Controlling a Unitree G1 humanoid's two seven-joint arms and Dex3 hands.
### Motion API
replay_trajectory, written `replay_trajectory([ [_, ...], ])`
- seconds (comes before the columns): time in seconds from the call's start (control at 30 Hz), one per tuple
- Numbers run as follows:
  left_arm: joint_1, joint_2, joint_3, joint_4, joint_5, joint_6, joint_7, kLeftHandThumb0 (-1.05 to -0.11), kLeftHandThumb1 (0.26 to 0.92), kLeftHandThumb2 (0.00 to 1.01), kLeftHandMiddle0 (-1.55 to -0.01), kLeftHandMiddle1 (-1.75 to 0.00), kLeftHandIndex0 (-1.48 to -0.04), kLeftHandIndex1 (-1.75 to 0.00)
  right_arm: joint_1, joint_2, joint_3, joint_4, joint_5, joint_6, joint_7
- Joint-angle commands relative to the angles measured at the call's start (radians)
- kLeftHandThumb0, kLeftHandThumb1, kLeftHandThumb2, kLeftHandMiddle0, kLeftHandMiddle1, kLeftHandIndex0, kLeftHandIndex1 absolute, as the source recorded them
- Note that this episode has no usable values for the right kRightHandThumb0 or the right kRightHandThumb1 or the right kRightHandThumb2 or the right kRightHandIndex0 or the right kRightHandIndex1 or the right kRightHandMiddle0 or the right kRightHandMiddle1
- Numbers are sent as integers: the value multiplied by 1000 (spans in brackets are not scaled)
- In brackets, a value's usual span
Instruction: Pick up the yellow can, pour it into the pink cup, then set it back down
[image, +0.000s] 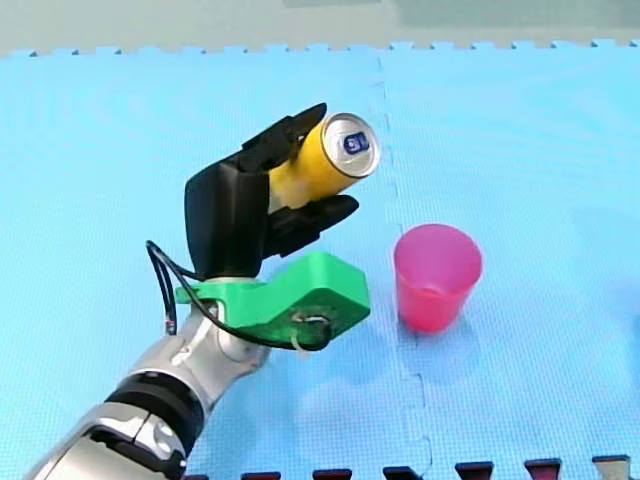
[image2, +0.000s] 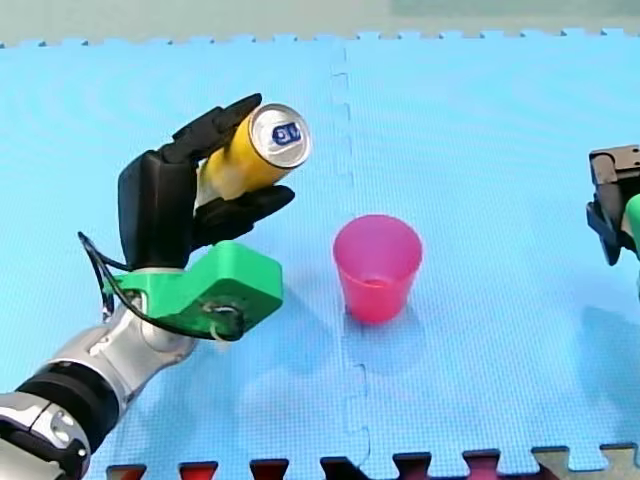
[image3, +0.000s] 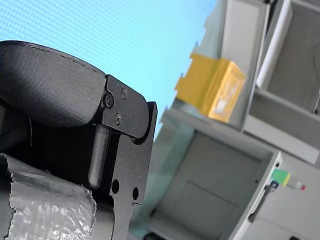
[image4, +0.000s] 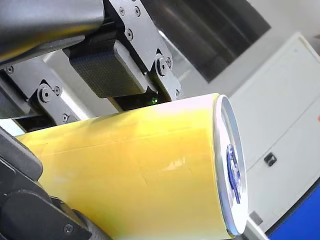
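My left hand is raised over the blue mat, shut on the yellow can. The can is tipped over, its silver top facing the pink cup's side. The second wrist view has the can close up between black fingers. The pink cup stands upright on the mat, to the right of the can and lower, a short gap away. The can's mouth is short of the cup's rim. My right hand shows partly at the right edge, away from the cup, nothing seen in it.
A green camera mount sits on my left wrist, just left of the cup. The blue foam mat has a seam running front to back. A yellow box and grey cabinets lie beyond the mat.
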Motion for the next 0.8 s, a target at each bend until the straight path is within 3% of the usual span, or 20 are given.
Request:
replay_trajectory([
  [0.0,4,3,10,3,-4,-10,-1,-351,768,2,-1312,-36,-1240,-7,-2,-6,-2,1,5,-1,7],
  [0.57,25,14,25,-9,-1,14,-16,-402,783,2,-1373,-32,-1236,0,4,-7,-5,-3,8,-8,14],
  [0.77,49,0,100,-27,-111,4,-187,-421,788,2,-1372,-24,-1200,0,4,-7,-10,-1,15,-4,23],
])
